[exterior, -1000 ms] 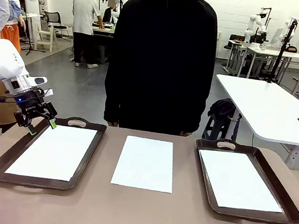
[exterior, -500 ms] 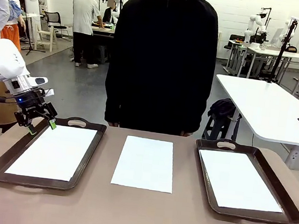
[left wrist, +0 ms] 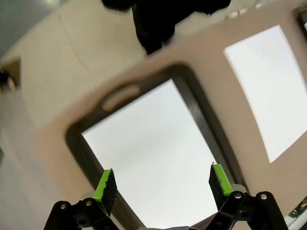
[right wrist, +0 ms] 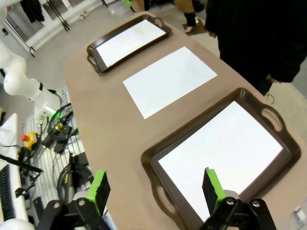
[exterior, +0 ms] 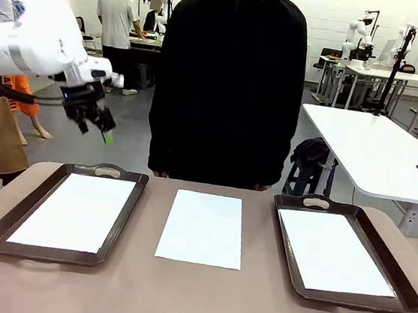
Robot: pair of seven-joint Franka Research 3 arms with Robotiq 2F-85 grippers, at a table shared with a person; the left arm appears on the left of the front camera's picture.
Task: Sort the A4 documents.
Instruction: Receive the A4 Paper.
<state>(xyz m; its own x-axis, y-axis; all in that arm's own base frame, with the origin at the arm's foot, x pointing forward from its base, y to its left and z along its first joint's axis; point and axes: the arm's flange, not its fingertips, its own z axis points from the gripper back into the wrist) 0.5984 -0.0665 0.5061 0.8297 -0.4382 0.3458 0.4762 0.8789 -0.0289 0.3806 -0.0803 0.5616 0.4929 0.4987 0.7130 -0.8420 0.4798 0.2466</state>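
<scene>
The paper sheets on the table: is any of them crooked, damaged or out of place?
The left sheet and right sheet lie flat in the left tray and right tray; the middle sheet lies straight on the bare table between them, in no tray. None looks torn or creased.
</scene>
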